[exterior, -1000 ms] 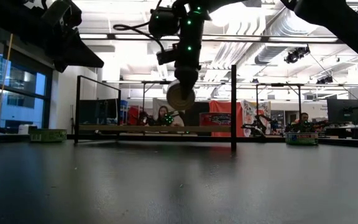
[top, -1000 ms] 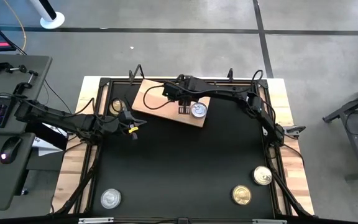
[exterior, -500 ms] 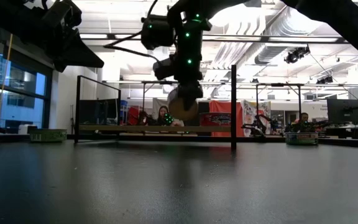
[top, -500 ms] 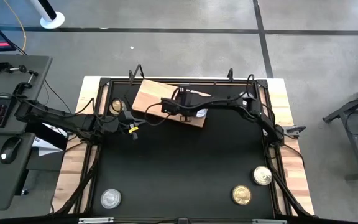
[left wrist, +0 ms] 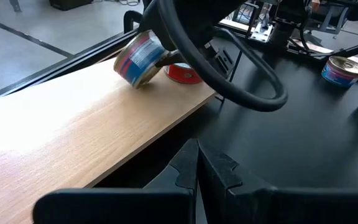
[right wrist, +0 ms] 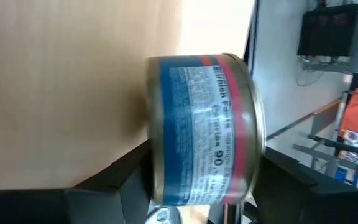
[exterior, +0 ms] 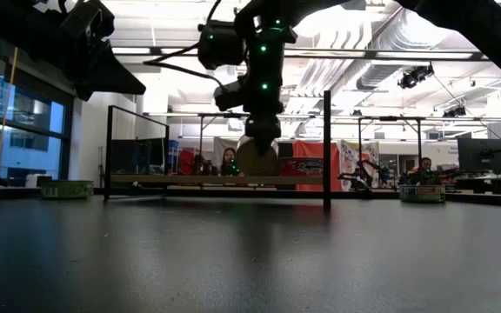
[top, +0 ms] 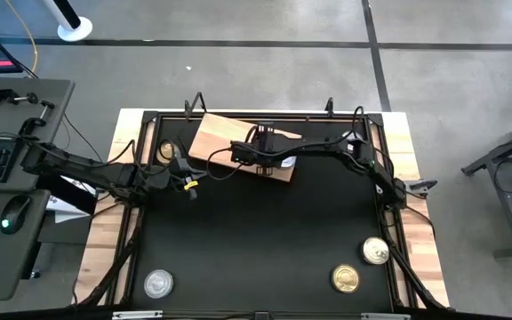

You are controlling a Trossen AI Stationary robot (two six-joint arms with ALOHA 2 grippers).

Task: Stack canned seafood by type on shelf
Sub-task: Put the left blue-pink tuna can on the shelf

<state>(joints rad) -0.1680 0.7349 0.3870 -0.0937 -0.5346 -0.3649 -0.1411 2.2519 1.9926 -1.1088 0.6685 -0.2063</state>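
My right gripper (top: pixel 268 153) reaches over the light wooden shelf (top: pixel 213 139) and is shut on a tin with a blue and red label (left wrist: pixel 139 57). A second tin with a silver top (top: pixel 286 163) sits on the shelf beside it, half under the arm; in the left wrist view this red-sided tin (left wrist: pixel 183 74) stands just behind the held one. My left gripper (top: pixel 190 184) waits shut above the table, left of the shelf. Loose tins lie on the black table: a gold one (top: pixel 167 151), a silver one (top: pixel 158 284), and two more (top: pixel 345 278) (top: pixel 375 252). My right gripper pinches the blue and red tin between its two fingers (right wrist: pixel 134 182), one on each flat end, with the labelled side wall (right wrist: pixel 197 143) facing the wrist camera. It comes from above. The tin is on its edge and tilted, its lower rim (left wrist: pixel 137 83) at or just above the shelf; touching or not, I cannot tell.
The shelf lies slanted at the table's far edge, with bare board (left wrist: pixel 73 124) left of the held tin. A metal frame with upright posts (exterior: pixel 326 148) borders the table. A keyboard and mouse sit on a side desk (top: pixel 7 213) to the left. People sit in the room beyond.
My right gripper has come down toward the shelf, carrying the tin from well above the board to just at it. Its arm now covers part of the silver-topped tin. The left arm has kept still.
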